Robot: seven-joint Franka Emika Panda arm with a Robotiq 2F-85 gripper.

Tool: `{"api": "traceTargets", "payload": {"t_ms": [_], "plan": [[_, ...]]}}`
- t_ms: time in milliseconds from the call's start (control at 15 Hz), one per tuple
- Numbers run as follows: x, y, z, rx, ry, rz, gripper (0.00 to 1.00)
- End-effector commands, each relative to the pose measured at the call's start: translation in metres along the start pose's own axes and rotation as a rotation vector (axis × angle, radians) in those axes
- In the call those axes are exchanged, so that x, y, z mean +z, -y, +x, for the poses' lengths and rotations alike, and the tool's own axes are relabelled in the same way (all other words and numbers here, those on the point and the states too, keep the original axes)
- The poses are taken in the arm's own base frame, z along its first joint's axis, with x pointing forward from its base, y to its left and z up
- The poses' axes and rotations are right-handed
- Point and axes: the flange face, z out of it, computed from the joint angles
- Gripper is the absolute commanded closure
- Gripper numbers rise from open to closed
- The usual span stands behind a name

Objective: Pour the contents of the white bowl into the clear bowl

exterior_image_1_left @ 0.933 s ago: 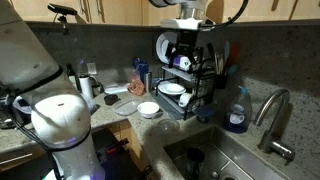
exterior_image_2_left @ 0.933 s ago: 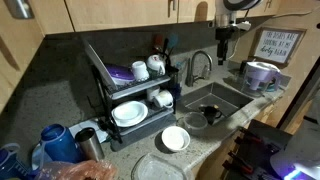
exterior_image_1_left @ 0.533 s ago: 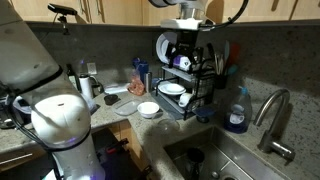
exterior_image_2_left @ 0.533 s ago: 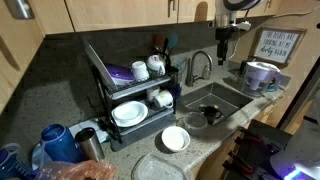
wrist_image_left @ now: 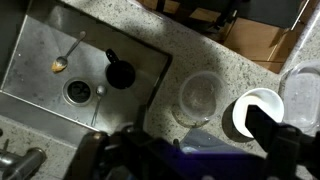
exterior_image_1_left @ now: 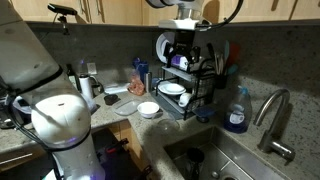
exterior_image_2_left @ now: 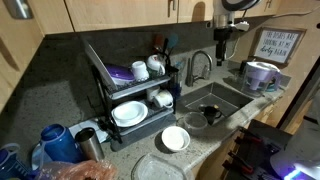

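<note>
The arm's end effector (exterior_image_2_left: 222, 50) hangs high above the corner of the sink (exterior_image_2_left: 225, 95), jaws spread wide and holding nothing; the pour has not yet begun. Below it, the white bowl (exterior_image_2_left: 175, 138) sits upright on the speckled bench (wrist_image_left: 190, 45), in front of the dish rack (exterior_image_2_left: 130, 95). The clear bowl (wrist_image_left: 200, 95) stands just beside the white bowl on the sink side, near it but not touching. A flat clear tray (exterior_image_2_left: 150, 168) lies on the white bowl's other side.

The step in hand appears to be the reach for the white bowl (its contents cannot be made out from these angles). The grasp would likely go best with a descent onto the rim on the side away from the clear bowl, one finger inside the wall and one outside, so the pouring lip faces its target. A level lift would guard against early spills. The carry is short, so the tilt should come slowly and only once the lip is over the middle of the clear bowl, which looks light enough to slide if bumped.
</note>
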Motion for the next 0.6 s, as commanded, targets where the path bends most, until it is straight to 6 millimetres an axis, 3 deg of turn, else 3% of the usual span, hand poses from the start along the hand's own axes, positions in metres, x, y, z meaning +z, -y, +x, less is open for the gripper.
{"api": "traceTargets", "payload": {"t_ms": [0,533], "plan": [[0.002,0.023,0.009,-0.003,0.028,0.011,0.0],[0.02,0.076,0.032,0.005,0.134,0.068,0.0]]}}
